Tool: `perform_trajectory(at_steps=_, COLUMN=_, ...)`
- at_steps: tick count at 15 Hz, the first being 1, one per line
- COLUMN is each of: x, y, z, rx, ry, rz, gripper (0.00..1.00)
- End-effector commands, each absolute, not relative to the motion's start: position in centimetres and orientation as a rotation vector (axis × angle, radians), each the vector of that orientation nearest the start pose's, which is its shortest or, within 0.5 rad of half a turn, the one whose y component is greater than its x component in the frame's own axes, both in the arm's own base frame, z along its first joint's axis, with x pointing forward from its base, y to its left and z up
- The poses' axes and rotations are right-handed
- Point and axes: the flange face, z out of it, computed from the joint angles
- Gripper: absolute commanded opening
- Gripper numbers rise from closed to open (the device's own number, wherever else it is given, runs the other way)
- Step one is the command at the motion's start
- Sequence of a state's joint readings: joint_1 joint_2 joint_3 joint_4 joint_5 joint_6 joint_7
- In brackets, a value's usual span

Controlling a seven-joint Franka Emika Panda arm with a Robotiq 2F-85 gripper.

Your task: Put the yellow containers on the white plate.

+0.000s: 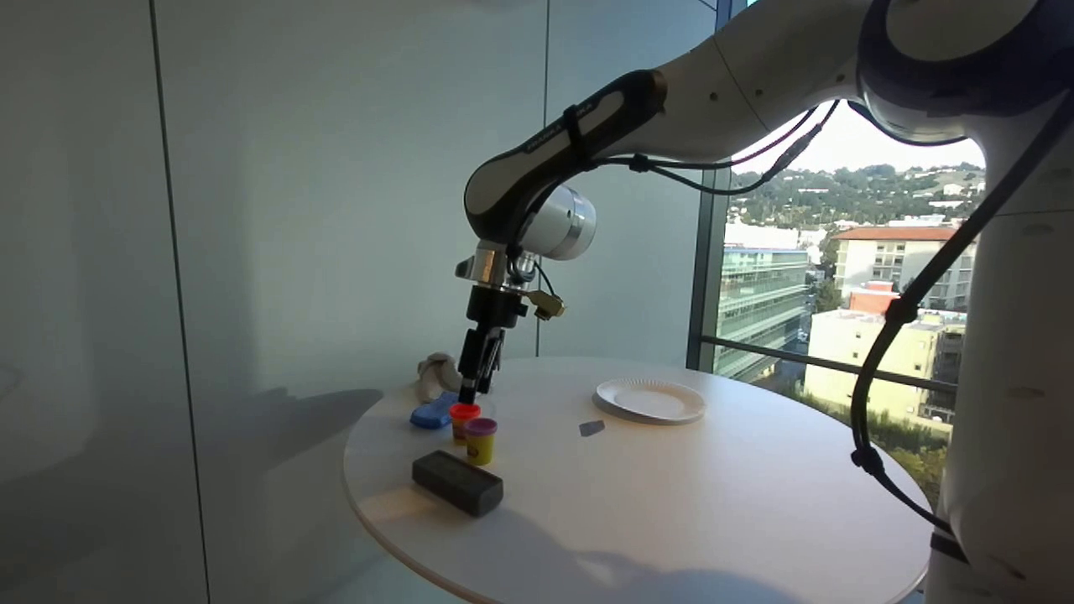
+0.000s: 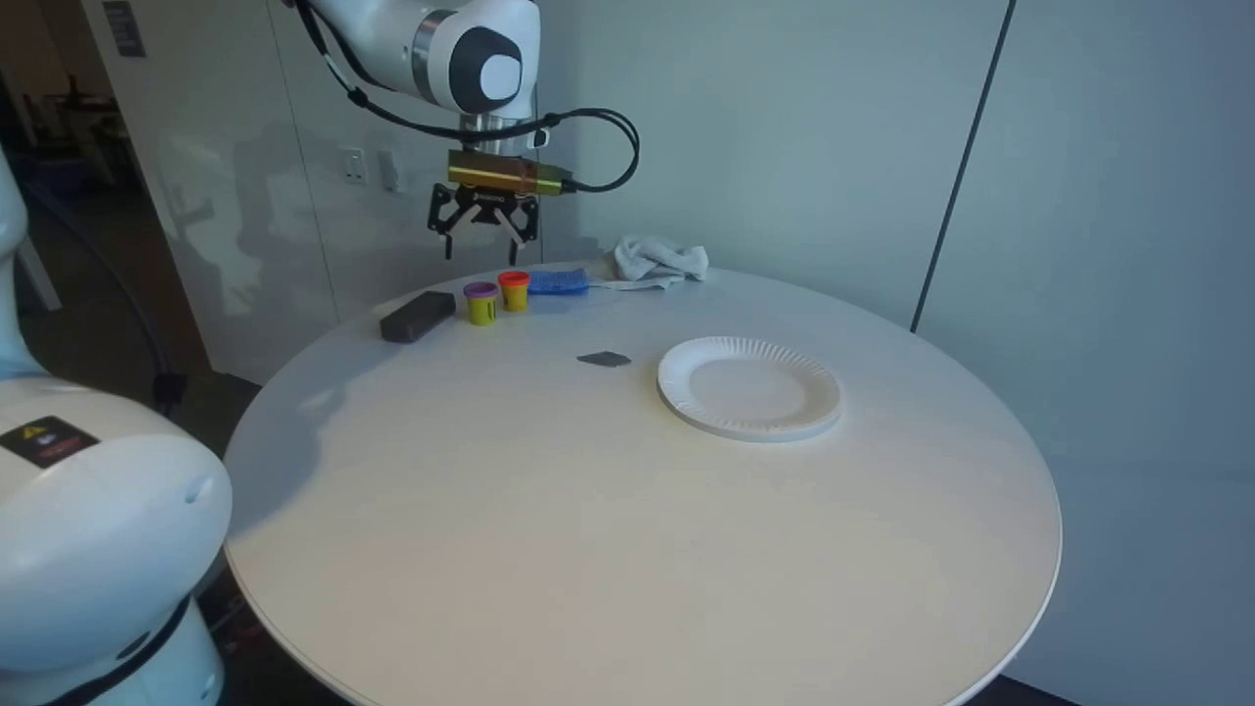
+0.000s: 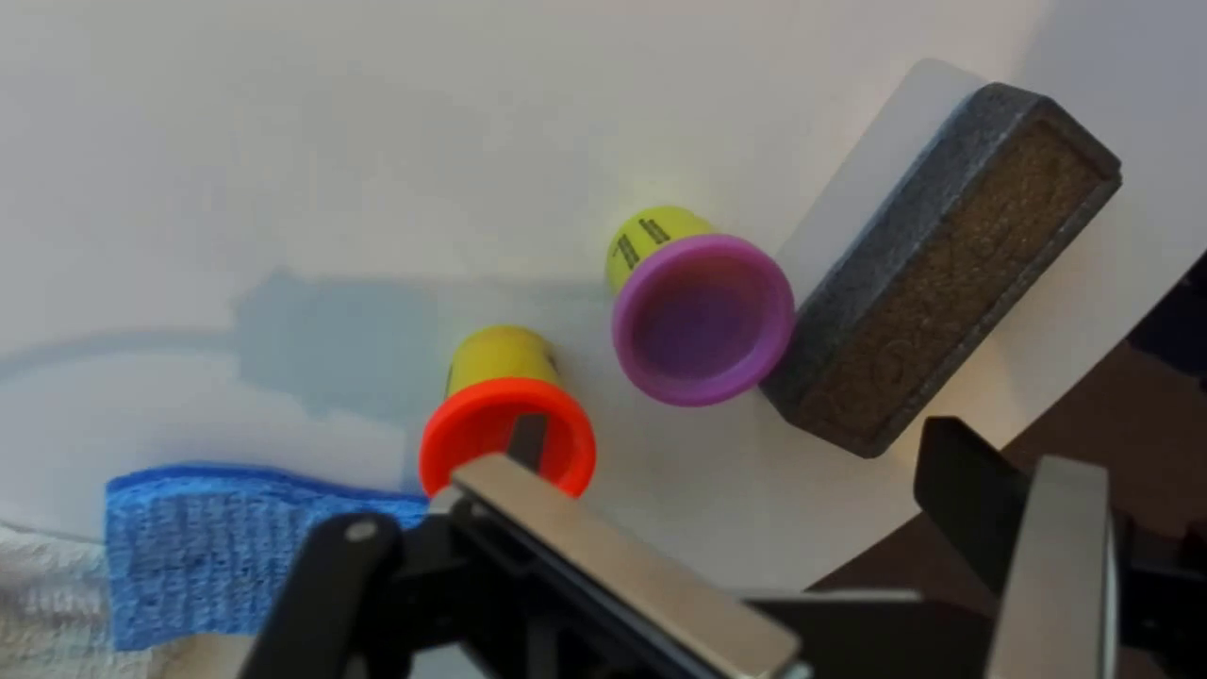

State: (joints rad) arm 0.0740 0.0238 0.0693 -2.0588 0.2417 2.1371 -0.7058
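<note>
Standing upright, purple-lidded yellow container (image 3: 700, 306), dark print (image 3: 653, 230) unreadable, jaws parted

Yellow containers (image 2: 481, 306) upright, lidded; white plate (image 2: 751, 389) well apart.

I work in what looks like an office or meeting room on an upper floor: a tall, dark-framed glass window (image 1: 818, 294) looks out over a pale building (image 1: 889, 258) with a reddish roof (image 1: 902, 234) and a green hillside (image 1: 856, 191). Smooth, pale grey wall panels (image 2: 765, 147), a small white wall socket (image 2: 353, 165) and a dark rectangular wall sign (image 2: 124, 27) suit a workplace, as does the round, white-topped table (image 2: 627, 549) in front of me.
</note>
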Motion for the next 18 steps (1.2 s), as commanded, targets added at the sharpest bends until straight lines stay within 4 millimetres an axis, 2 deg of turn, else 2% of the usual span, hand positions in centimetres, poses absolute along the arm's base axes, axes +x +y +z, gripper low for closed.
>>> perform_trajectory(at_steps=1, x=55.5, y=9.6, z=42.6, rx=-2.714, ry=-1.06, rz=-0.069, gripper=1.0)
perform_trajectory(at_steps=4, x=55.5, y=9.3, z=41.0, rx=-2.849, ry=-1.027, rz=0.019, gripper=1.0)
perform_trajectory(at_steps=6, x=55.5, y=9.4, z=40.2, rx=-2.88, ry=-1.047, rz=0.072, gripper=1.0)
perform_trajectory(at_steps=13, x=55.3, y=11.5, z=38.6, rx=-2.801, ry=-1.116, rz=0.163, gripper=1.0)
perform_trajectory(at_steps=18, x=55.6, y=10.3, z=37.1, rx=-2.903, ry=-1.066, rz=0.21, gripper=1.0)
